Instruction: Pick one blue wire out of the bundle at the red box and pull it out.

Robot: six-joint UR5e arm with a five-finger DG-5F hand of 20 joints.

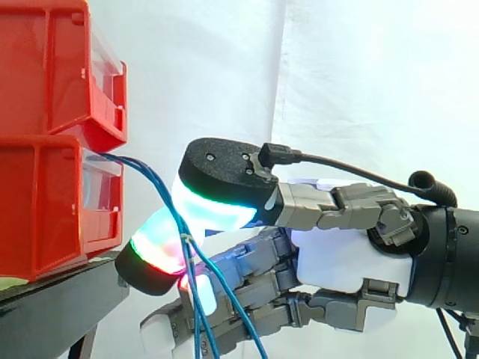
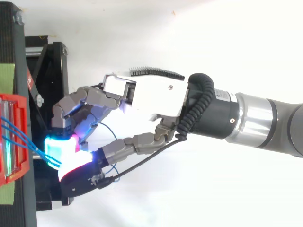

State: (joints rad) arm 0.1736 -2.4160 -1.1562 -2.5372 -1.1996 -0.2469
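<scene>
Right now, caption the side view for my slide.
The hand pinches blue wires between glowing fingers, the wires leading out of the lower red box.

red plastic bins (image 1: 45, 172), thin blue wires (image 1: 197, 314), white cloth curtain (image 1: 359, 75); grey-and-white jointed hand (image 2: 142, 92), black-capped fingers (image 1: 217, 206) glowing cyan, green, magenta, red.
</scene>
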